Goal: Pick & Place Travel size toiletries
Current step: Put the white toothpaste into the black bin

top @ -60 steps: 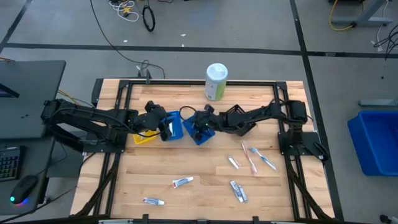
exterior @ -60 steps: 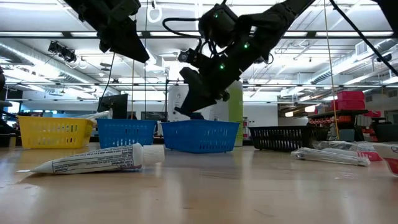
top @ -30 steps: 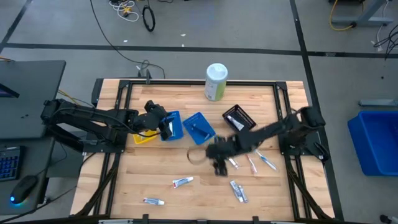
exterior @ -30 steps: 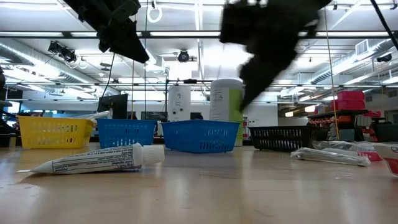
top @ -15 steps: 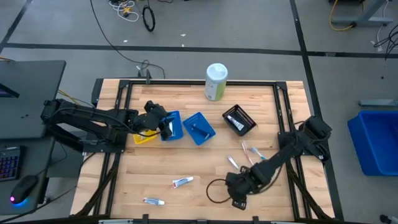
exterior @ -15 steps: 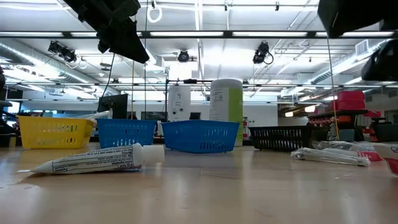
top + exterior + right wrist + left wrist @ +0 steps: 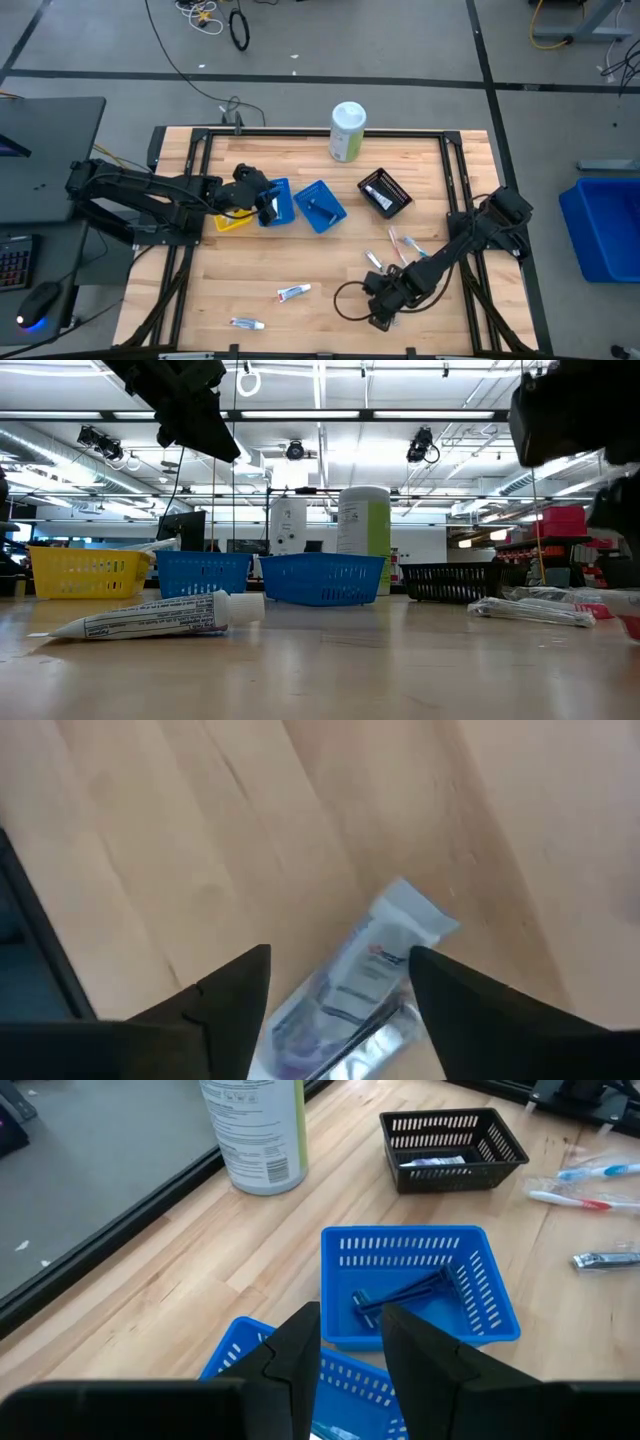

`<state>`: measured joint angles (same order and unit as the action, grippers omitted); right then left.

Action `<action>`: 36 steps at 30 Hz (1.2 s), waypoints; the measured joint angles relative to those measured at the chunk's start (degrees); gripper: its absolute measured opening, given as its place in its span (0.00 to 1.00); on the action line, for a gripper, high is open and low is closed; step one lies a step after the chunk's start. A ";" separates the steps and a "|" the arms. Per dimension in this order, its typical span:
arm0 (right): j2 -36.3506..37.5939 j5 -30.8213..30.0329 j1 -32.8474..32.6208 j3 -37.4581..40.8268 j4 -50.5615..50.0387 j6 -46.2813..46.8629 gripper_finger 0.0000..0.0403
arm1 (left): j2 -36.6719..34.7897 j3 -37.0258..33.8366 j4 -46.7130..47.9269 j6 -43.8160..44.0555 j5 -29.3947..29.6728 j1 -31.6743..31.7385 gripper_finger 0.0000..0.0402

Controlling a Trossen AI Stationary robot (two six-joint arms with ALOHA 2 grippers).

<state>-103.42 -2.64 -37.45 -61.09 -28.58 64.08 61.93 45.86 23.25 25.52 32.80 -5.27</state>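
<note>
Directly between the right gripper's (image 7: 338,982) spread jaws lies a toothpaste packet (image 7: 362,982).

The right claw (image 7: 379,318) left the blue basket (image 7: 320,205) for a front-edge toothpaste packet (image 7: 365,982), fingers spread.

This is a robotics lab or workshop in a large industrial hall. The wooden table (image 7: 320,250), framed by black metal rails, stands on a bare grey concrete floor marked with dark tape lines. Beyond the table's far edge, loose cables (image 7: 215,20) lie coiled on the floor. To the table's left sits a dark desk with a keyboard (image 7: 12,262) and a mouse (image 7: 42,296); to its right stands a big blue bin (image 7: 605,225). Level across the table, the room behind shows long rows of ceiling strip lights (image 7: 330,415), exposed beams, ceiling-mounted cameras (image 7: 420,445), and storage shelving (image 7: 545,550).
</note>
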 joint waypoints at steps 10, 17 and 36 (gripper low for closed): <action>0.23 -2.50 0.09 3.91 2.73 -4.88 0.40 | 0.00 -0.01 0.01 -0.89 -0.02 -0.01 0.29; 0.28 -3.21 0.11 4.91 4.10 -5.16 0.17 | 0.00 -0.01 0.02 -1.37 -0.02 -0.01 0.29; 17.06 -30.23 9.86 2.59 -1.47 -25.93 0.10 | 0.00 -0.01 -0.34 -1.36 0.72 -0.01 0.29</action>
<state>-86.36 -32.87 -27.59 -58.50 -30.04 38.15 61.93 45.84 22.92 24.16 33.52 -5.28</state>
